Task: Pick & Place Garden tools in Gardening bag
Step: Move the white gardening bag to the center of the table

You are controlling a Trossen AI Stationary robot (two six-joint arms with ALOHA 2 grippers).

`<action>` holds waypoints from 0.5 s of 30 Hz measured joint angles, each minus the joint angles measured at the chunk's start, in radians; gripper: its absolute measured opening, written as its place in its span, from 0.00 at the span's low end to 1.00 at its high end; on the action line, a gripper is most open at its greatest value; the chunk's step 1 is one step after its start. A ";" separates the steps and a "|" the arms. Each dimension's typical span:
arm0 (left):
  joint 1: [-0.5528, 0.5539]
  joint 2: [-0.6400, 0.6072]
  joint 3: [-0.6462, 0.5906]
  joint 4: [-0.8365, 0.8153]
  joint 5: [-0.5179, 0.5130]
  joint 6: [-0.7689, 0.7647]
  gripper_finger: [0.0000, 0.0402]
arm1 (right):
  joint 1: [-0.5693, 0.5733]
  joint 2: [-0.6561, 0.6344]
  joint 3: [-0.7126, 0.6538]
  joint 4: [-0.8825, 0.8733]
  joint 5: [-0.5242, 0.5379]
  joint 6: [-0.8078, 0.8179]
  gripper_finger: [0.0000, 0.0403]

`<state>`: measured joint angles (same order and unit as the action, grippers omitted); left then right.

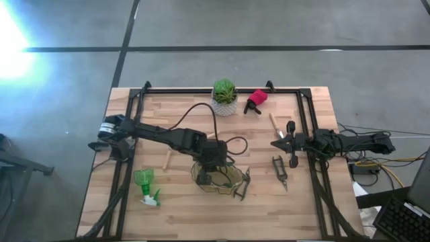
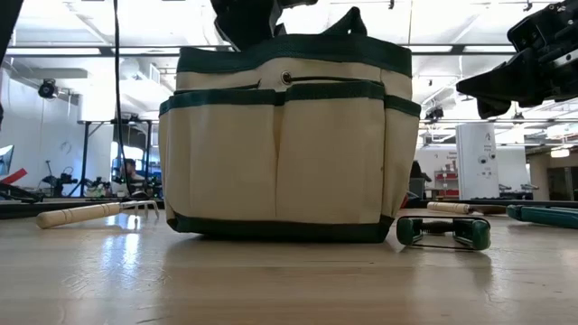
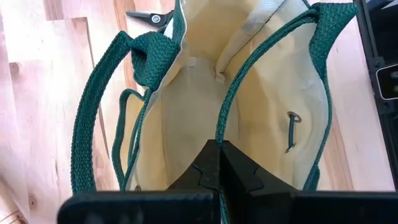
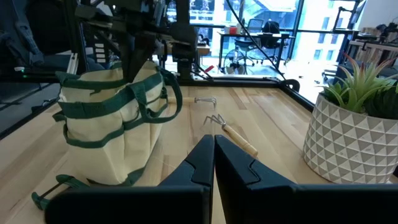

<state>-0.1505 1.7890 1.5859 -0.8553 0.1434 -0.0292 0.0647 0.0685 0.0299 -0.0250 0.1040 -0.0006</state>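
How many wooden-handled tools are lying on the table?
2. One wooden-handled tool lies on the left arm's side of the gardening bag; a second wooden-handled tool lies beside the right claw. Another may be hidden under an arm.
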 joint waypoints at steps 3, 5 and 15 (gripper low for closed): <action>0.000 -0.008 0.001 -0.003 -0.004 0.000 0.00 | 0.000 0.000 0.000 0.000 0.000 0.000 0.02; 0.000 -0.017 0.001 -0.005 -0.006 0.000 0.00 | 0.000 0.000 0.000 0.000 0.000 0.000 0.02; 0.000 -0.039 0.018 -0.004 -0.013 -0.001 0.00 | 0.000 0.000 0.000 0.000 0.000 0.000 0.02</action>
<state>-0.1501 1.7496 1.6043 -0.8590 0.1303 -0.0299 0.0647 0.0685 0.0299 -0.0250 0.1040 -0.0006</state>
